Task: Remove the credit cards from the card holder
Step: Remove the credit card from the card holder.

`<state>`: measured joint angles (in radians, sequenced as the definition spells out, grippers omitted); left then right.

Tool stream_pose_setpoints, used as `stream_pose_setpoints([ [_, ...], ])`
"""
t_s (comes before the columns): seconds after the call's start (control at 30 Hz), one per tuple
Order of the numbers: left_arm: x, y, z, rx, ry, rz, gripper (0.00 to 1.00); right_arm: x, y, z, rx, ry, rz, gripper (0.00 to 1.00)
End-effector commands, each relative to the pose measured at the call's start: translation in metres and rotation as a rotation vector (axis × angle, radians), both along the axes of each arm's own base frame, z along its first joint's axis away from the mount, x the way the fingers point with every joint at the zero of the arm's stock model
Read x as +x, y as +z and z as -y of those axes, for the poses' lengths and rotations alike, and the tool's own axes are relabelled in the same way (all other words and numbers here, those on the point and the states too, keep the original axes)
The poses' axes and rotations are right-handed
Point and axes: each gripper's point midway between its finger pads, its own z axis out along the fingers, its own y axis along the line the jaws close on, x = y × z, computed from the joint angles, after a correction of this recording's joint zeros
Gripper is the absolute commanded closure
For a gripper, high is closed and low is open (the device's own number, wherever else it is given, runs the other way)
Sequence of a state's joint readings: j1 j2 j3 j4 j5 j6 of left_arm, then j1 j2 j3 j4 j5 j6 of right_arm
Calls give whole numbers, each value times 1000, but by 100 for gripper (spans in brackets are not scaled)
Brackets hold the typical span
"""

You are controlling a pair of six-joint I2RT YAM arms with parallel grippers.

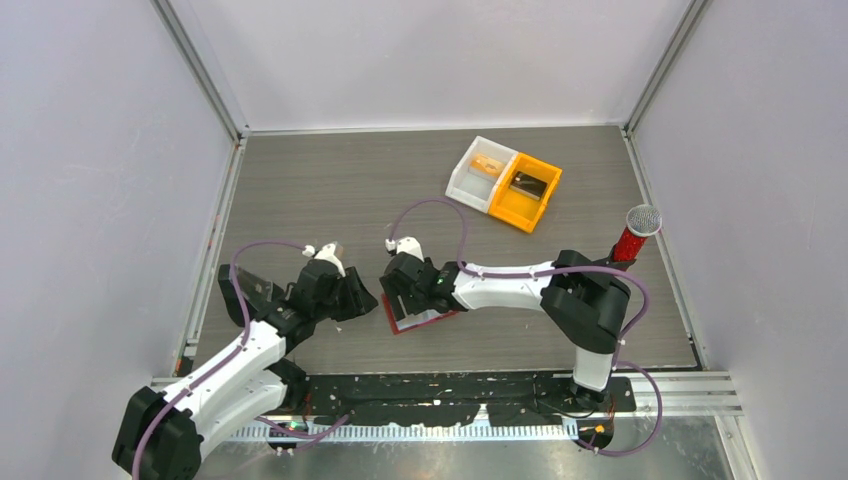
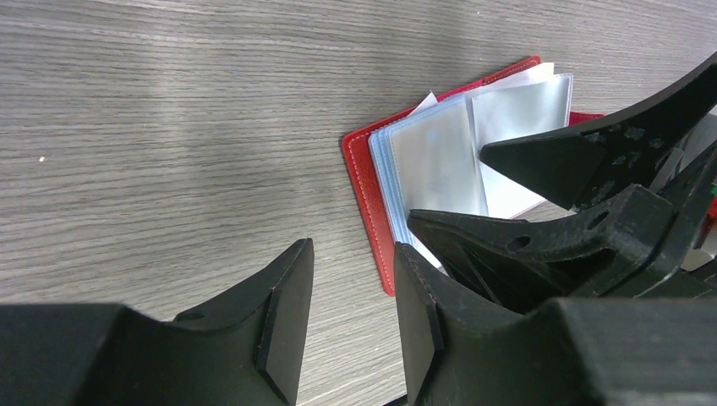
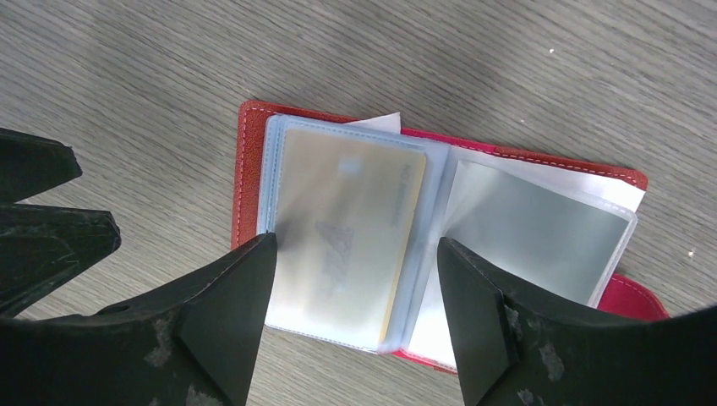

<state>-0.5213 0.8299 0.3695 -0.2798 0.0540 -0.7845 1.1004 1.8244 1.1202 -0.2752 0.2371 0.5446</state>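
Observation:
The red card holder (image 1: 418,322) lies open on the table, its clear sleeves fanned out. In the right wrist view the card holder (image 3: 248,169) shows a pale tan credit card (image 3: 347,220) inside its left sleeve; the right sleeve looks empty. My right gripper (image 3: 355,244) is open just above that left sleeve, one finger on each side, holding nothing. My left gripper (image 2: 353,249) is open and empty over the bare table, just beside the card holder's red edge (image 2: 365,186). The right gripper's fingers (image 2: 550,161) reach over the sleeves there.
A white bin (image 1: 462,185) at the back holds an orange-tan card (image 1: 488,165). An orange bin (image 1: 520,212) joins it, with a dark item inside. A red microphone-like object (image 1: 633,238) stands at the right. Walls close in the table.

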Motion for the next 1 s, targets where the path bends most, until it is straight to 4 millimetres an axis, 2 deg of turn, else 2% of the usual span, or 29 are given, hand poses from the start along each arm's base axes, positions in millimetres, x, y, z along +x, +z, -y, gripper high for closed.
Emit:
stream_pose_setpoints([
  [0.0,7,5,3,-25,7,32,58,7,2,0,-35,-22,43,23],
  [0.2,7,5,3,-25,7,32,58,6,-2,2,-60,-27,42,30],
  [0.33,7,4,4,-25,5,27,58,6,-1,1,-54,-24,41,44],
  [0.47,6,2,6,-30,-4,17,58,5,6,-4,-11,-18,40,54],
  [0.67,9,6,14,-54,-31,12,60,2,14,-18,98,-4,17,58],
  [0.7,10,7,16,-56,-38,10,61,3,13,-15,108,-9,10,59],
  [0.97,22,16,36,-83,-111,-31,73,2,23,-23,346,14,-68,62],
])
